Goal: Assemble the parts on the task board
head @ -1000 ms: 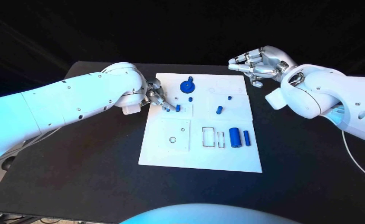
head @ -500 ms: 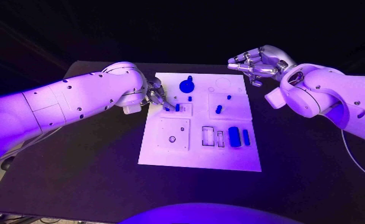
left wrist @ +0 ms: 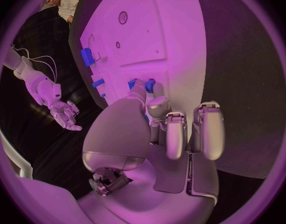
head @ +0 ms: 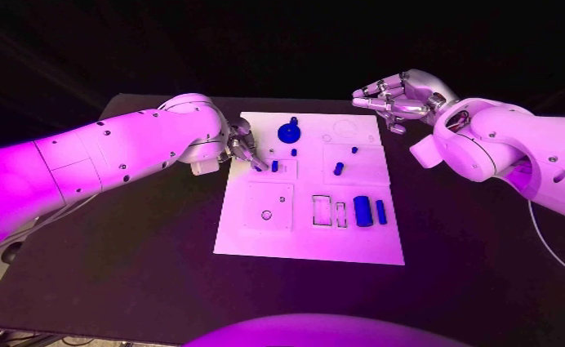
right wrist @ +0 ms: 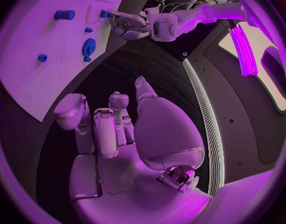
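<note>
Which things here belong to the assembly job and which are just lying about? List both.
Job:
white plate task board
blue gear-shaped part
blue cylinder part
small blue peg at the left robot hand
right robot hand, holding nothing

Lying about:
black table

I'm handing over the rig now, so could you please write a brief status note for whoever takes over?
Left hand: fingertips pinching a small blue peg on the task board, upper left.
Right hand: fingers curled, holding nothing, off the board's far right corner.
Blue gear sits near the far edge; a blue cylinder lies on the near right.
Left: seat the peg and the loose parts.
</note>
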Tool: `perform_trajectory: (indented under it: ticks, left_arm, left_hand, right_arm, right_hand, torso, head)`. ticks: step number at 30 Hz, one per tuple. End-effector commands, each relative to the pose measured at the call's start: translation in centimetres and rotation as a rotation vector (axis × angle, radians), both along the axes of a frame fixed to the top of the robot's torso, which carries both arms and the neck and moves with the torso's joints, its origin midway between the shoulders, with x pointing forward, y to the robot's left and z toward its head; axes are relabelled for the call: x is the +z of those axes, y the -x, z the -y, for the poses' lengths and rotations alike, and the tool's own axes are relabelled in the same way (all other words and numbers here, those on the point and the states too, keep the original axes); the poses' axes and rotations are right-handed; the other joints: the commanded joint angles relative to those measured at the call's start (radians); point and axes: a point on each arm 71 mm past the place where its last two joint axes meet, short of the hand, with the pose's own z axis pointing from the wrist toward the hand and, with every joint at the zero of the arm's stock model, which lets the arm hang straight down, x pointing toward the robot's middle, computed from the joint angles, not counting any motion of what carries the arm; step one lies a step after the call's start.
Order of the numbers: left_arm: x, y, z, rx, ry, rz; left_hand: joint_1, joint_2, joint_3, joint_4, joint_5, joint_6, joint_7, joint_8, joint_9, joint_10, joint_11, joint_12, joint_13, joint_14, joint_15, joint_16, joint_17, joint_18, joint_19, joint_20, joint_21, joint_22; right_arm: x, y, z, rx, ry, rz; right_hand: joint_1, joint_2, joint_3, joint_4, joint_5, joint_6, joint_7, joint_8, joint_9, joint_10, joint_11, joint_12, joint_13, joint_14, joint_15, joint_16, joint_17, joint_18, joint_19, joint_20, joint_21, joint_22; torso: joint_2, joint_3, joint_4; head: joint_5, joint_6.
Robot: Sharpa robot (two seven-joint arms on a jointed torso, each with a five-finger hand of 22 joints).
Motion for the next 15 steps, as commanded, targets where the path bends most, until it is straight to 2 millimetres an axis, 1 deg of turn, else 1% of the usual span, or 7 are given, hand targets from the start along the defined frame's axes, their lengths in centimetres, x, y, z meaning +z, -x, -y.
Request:
perform_trajectory:
  ticks: [1, 3, 7, 8, 9, 11, 15]
  left_arm:
    - [-0.38, 0.08, -0.06, 0.007, 0.006, -0.013]
    - [-0.39, 0.09, -0.06, 0.008, 0.015, -0.017]
    - [-0.40, 0.11, -0.06, 0.008, 0.026, -0.021]
    - [-0.40, 0.11, -0.05, 0.008, 0.028, -0.022]
    - [-0.40, 0.11, -0.05, 0.008, 0.030, -0.022]
    - [-0.39, 0.13, -0.04, 0.010, 0.036, -0.024]
    - [-0.38, 0.20, -0.04, 0.012, 0.046, -0.030]
  left_hand:
    - [0.067, 0.028, 0.082, -0.039, 0.008, -0.002, -0.003, -0.015, -0.020, -0.007, -0.001, -0.012, -0.007, 0.105, 0.001, 0.002, 0.263, 0.000, 0.048, 0.001, -0.002, 0.155]
    - [0.068, 0.011, 0.166, -0.056, 0.013, 0.001, 0.003, -0.020, -0.033, -0.007, 0.003, -0.019, -0.014, 0.105, 0.006, 0.002, 0.263, 0.000, 0.049, 0.004, -0.002, 0.156]
    - [-0.023, -0.073, 0.371, -0.072, 0.021, 0.011, 0.014, -0.008, -0.045, 0.002, 0.011, -0.026, -0.026, 0.105, 0.009, 0.002, 0.263, 0.000, 0.048, 0.012, -0.006, 0.155]
    - [-0.028, -0.076, 0.385, -0.076, 0.022, 0.011, 0.013, -0.006, -0.044, 0.002, 0.010, -0.026, -0.027, 0.105, 0.010, 0.002, 0.263, 0.000, 0.049, 0.012, -0.006, 0.155]
    - [-0.047, -0.091, 0.449, -0.091, 0.027, 0.012, 0.007, 0.003, -0.044, 0.005, 0.007, -0.025, -0.028, 0.105, 0.012, 0.002, 0.263, 0.001, 0.049, 0.012, -0.006, 0.156]
    - [-0.081, -0.114, 0.493, -0.101, 0.025, 0.009, 0.007, 0.012, -0.041, 0.008, 0.008, -0.023, -0.029, 0.105, 0.011, 0.002, 0.263, 0.001, 0.049, 0.012, -0.006, 0.157]
    - [-0.115, -0.127, 0.543, -0.115, 0.024, 0.007, 0.005, 0.026, -0.038, 0.011, 0.009, -0.021, -0.029, 0.105, 0.010, 0.002, 0.263, 0.000, 0.050, 0.012, -0.005, 0.159]
  right_arm:
    - [-0.06, 0.10, -0.20, 0.021, 0.002, -0.005]
    - [-0.07, 0.11, -0.20, 0.022, 0.002, -0.006]
    - [-0.08, 0.12, -0.19, 0.024, 0.003, -0.008]
    - [-0.09, 0.12, -0.19, 0.024, 0.003, -0.009]
    - [-0.09, 0.12, -0.19, 0.025, 0.003, -0.009]
    - [-0.10, 0.12, -0.20, 0.026, 0.003, -0.010]
    - [-0.13, 0.12, -0.23, 0.029, 0.004, -0.012]
  right_hand:
    - [0.003, 0.010, -0.005, 0.000, 0.006, -0.009, 0.001, 0.005, -0.001, -0.003, 0.000, 0.002, 0.002, 0.051, 0.004, -0.004, 0.063, 0.012, -0.005, -0.001, -0.003, -0.001]
    - [0.003, 0.010, -0.005, 0.000, 0.006, -0.009, 0.001, 0.005, -0.001, -0.003, 0.000, 0.002, 0.002, 0.051, 0.004, -0.004, 0.063, 0.012, -0.005, -0.001, -0.003, -0.001]
    - [0.003, 0.010, -0.005, 0.000, 0.006, -0.009, 0.001, 0.005, -0.001, -0.003, 0.000, 0.002, 0.002, 0.051, 0.004, -0.004, 0.063, 0.012, -0.005, -0.001, -0.003, -0.001]
    - [0.003, 0.010, -0.005, 0.000, 0.006, -0.009, 0.001, 0.005, -0.001, -0.003, 0.000, 0.002, 0.002, 0.051, 0.004, -0.004, 0.063, 0.012, -0.005, -0.001, -0.003, -0.001]
    - [0.003, 0.010, -0.005, 0.000, 0.006, -0.009, 0.001, 0.005, -0.001, -0.003, 0.000, 0.002, 0.002, 0.051, 0.004, -0.004, 0.063, 0.012, -0.005, -0.001, -0.003, -0.001]
    - [0.003, 0.010, -0.005, 0.000, 0.006, -0.009, 0.001, 0.005, -0.001, -0.003, 0.000, 0.002, 0.002, 0.051, 0.004, -0.004, 0.063, 0.012, -0.005, -0.001, -0.003, -0.001]
    - [0.003, 0.010, -0.005, 0.000, 0.006, -0.009, 0.001, 0.005, -0.001, -0.003, 0.000, 0.002, 0.002, 0.051, 0.004, -0.004, 0.063, 0.012, -0.005, -0.001, -0.003, -0.001]
  torso:
    - [0.000, 0.0004, 0.0004]
    - [0.000, 0.0004, 0.0007]
    - [0.000, 0.0006, 0.0008]
    - [0.000, 0.0006, 0.0008]
    - [0.000, 0.0005, 0.0007]
    - [0.000, 0.0006, 0.0007]
    - [0.000, 0.0008, 0.0003]
  head:
    - [0.000, 0.000]
    - [0.000, -0.001]
    - [0.000, 0.000]
    - [0.000, 0.000]
    - [0.000, 0.000]
    - [0.000, -0.001]
    - [0.000, 0.001]
